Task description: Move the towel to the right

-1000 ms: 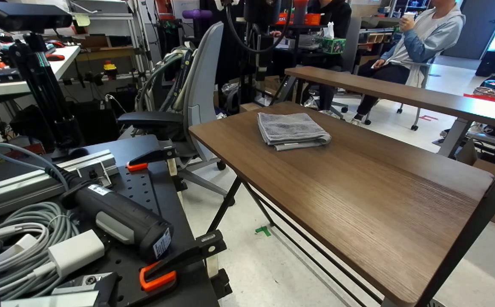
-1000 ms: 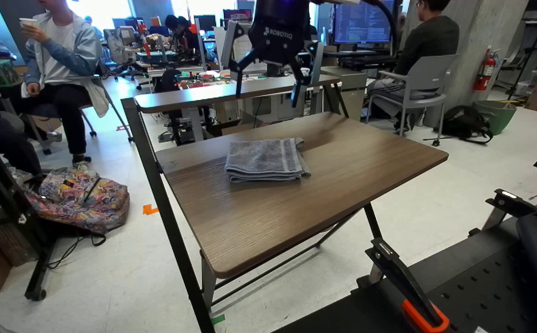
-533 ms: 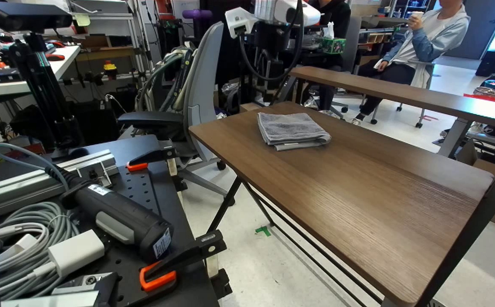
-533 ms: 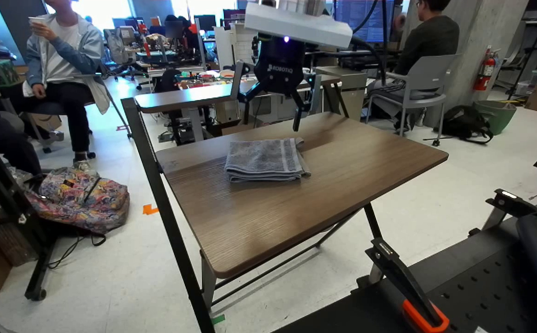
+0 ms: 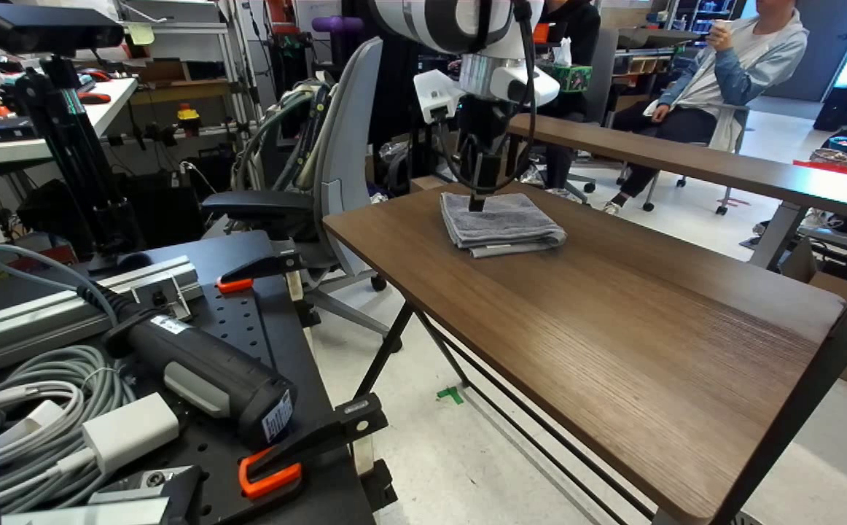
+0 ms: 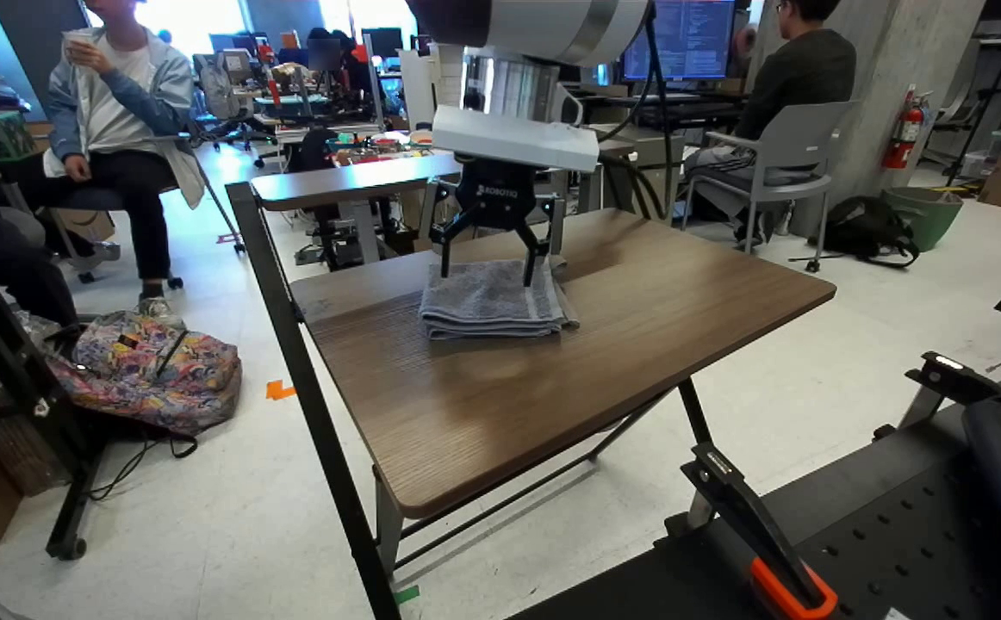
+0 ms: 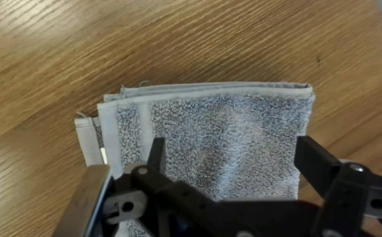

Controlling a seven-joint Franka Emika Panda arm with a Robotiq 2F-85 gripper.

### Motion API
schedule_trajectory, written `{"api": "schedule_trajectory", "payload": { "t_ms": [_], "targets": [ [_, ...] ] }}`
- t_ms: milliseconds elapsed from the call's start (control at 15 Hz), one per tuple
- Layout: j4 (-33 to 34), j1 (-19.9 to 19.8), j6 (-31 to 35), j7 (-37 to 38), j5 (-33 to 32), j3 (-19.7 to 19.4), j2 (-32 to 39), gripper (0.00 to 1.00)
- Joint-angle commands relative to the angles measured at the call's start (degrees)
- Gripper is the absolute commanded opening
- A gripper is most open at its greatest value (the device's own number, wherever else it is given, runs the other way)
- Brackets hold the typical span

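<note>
Arm (image 6: 509,86): yours reached down over the counter (image 6: 664,297).
Pincer (image 6: 487,276): pointed downward, its 2 fingers (image 7: 312,158) spread apart; you could not tell whether they touched the towel (image 6: 488,306).
Towel: lay folded and flat on the counter beneath your pincer; in the wrist view 1 finger overlapped it beside a whitish stripe, 1 its opposite edge.
Around: a raised shelf (image 6: 337,178) ran behind the counter in both exterior views; a grey chair (image 5: 347,138) stood near its corner.
Counter: its top was brown and wood-grained.
Room: a person (image 6: 134,108) sat holding a cup (image 6: 78,39); a black bench (image 5: 237,317) bore clamps (image 5: 314,437).
</note>
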Motion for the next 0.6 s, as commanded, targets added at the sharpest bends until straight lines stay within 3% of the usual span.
{"api": "schedule_trajectory", "payload": {
  "t_ms": [0, 533],
  "targets": [
    [6.3, 1.8, 0.2, 2.0, -1.2, -1.8, 5.4, 1.0],
    [12.8, 0.4, -2.7, 2.0, -0.6, -3.4, 11.1, 1.0]
  ]
}}
